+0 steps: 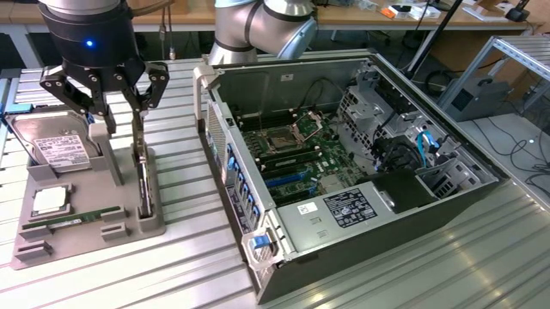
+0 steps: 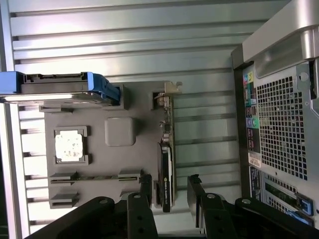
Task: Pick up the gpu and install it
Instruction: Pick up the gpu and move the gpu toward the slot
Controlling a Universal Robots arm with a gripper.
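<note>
The gpu [image 1: 143,183] stands on edge in a slot of the grey holder tray [image 1: 82,250], at the tray's side nearest the computer case. It looks like a thin dark card with a silver bracket at its far end. My gripper [image 1: 120,122] hangs just above it, open. In the wrist view the gpu [image 2: 165,149] runs between my two black fingers [image 2: 146,185], with a small gap on each side. Nothing is held. The open computer case [image 1: 344,167] lies on its side at the exterior view's right, with the motherboard [image 1: 292,154] exposed.
The tray [image 2: 137,107] also holds a hard drive [image 1: 60,147] with a white label, a square CPU [image 1: 51,199] and a narrow RAM stick [image 1: 73,221]. The case's rear panel [image 2: 279,124] sits close beside the tray. Everything rests on a ribbed metal table [image 1: 413,257].
</note>
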